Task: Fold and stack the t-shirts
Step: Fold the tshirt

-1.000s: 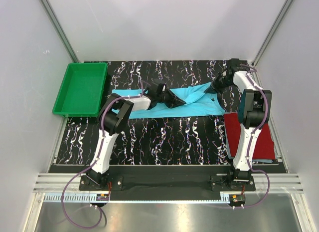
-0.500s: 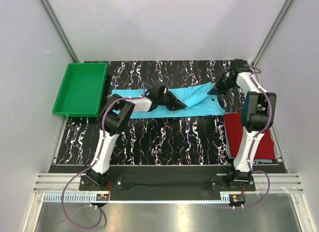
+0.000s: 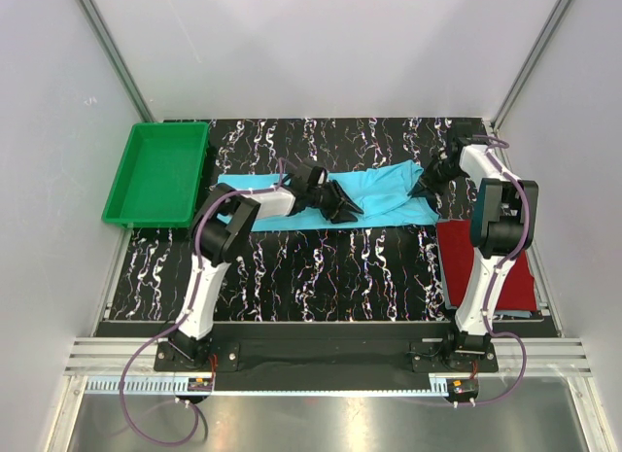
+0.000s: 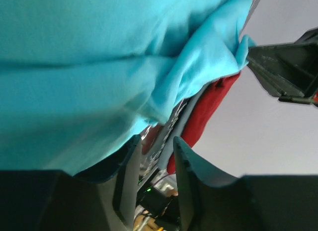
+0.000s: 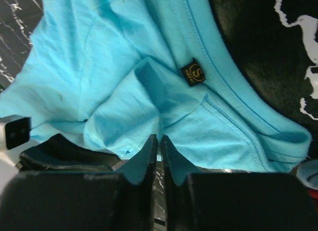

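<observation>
Three t-shirts lie on the black marbled surface [image 3: 321, 267]. The turquoise t-shirt [image 3: 384, 191] stretches crosswise over the far half, rumpled, reaching from behind the left arm almost to the right edge. Its small dark neck label [image 5: 193, 72] faces up just inside the collar. The dark red t-shirt [image 3: 517, 282] sits as a folded rectangle on a grey-blue one along the right edge near the near right corner, partly under the right arm, just beside the turquoise one's near right end. The left gripper [image 3: 342, 201] is low over the middle of the turquoise cloth, its fingers [image 4: 189, 176] apart with nothing between them, and the fabric bunches against one finger. The right gripper [image 3: 425, 183] is at the collar end, its jaws barely parted by a thin slit and their tips at a raised fold. A green tray [image 3: 155, 175] stands at the far left corner.
</observation>
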